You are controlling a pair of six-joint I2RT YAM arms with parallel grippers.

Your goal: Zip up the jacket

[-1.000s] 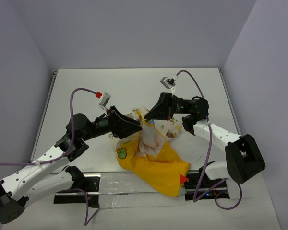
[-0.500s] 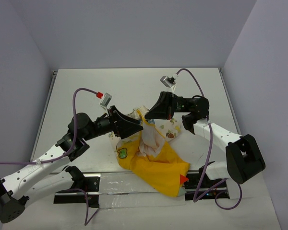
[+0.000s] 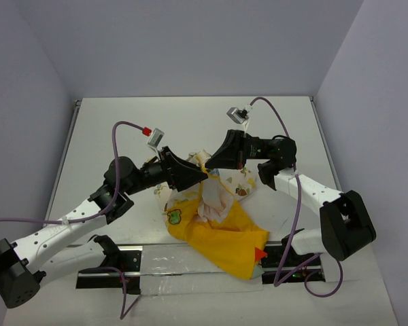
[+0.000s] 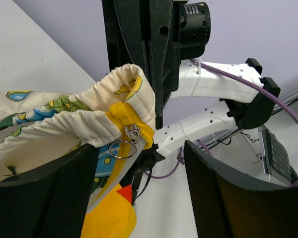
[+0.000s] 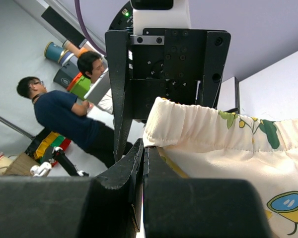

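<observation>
The jacket (image 3: 221, 227) lies crumpled mid-table, yellow with a green patch (image 3: 174, 217) and a red tip (image 3: 260, 254), and its cream cartoon-print part is lifted up. My right gripper (image 3: 208, 163) is shut on the raised cream hem (image 5: 188, 126), fingers pressed together (image 5: 143, 148). My left gripper (image 3: 198, 175) faces it, open. In the left wrist view the zip pull's metal ring (image 4: 121, 148) hangs from the yellow zip edge, just off one finger (image 4: 44, 193) and not pinched. The other finger (image 4: 228, 198) stands well apart. The left gripper (image 4: 139, 188) holds nothing.
A metal rail (image 3: 156, 255) runs along the near table edge between the arm bases. Purple cables (image 3: 126, 128) loop above both arms. Grey walls close the table at the back and on both sides. The right arm's elbow (image 3: 347, 224) sits by the right edge.
My left arm has reached forward and right, bringing its open jaws up to the raised hem and the zip pull. The right gripper has kept its hold and place.
</observation>
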